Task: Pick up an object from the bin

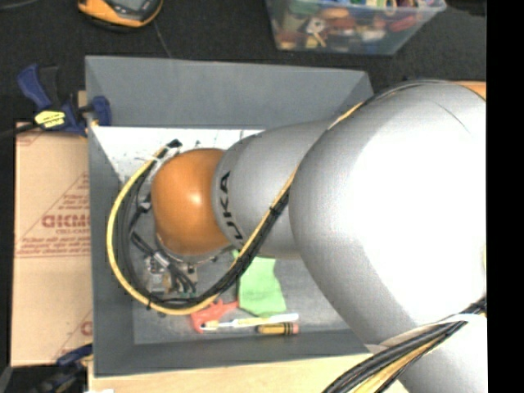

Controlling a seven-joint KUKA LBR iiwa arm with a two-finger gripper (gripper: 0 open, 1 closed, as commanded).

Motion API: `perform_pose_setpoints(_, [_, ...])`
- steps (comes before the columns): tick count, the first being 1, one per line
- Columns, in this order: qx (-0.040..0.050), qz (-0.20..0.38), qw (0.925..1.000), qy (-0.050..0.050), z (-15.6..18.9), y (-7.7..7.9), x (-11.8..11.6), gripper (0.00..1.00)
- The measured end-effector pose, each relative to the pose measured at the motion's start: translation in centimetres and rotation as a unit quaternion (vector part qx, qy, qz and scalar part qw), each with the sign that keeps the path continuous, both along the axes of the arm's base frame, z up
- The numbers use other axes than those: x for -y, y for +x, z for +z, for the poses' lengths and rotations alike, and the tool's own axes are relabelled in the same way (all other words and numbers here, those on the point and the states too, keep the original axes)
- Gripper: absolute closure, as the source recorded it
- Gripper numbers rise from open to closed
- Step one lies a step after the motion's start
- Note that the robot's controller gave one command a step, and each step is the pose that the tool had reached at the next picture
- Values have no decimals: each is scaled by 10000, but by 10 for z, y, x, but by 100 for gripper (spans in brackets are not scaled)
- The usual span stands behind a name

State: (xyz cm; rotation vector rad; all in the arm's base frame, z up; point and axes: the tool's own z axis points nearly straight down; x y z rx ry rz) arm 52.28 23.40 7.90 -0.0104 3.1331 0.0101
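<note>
My gripper (169, 273) hangs under the orange wrist cover, low over the bin's front left part. Close to its right, a red plastic piece (213, 311) lies on the floor by the front wall. A thin white stick (244, 322) runs rightward from it and ends beside a small yellow and black tool (278, 328). A light green flat pad (261, 289) rests just behind these, half under the arm. What lies straight beneath the gripper is hidden.
The big silver arm covers the right and middle of the bin. A yellow cable loops from the wrist round the gripper past the red piece and back up along the arm. The bin's left and front walls stand close by.
</note>
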Motion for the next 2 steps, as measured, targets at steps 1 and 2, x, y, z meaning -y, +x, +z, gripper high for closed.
perform_pose_setpoints(1, [-27,-8,10000,-11,31,-1,1,100])
perform_pose_setpoints(2, [-4,-11,10000,-1,68,0,0,100])
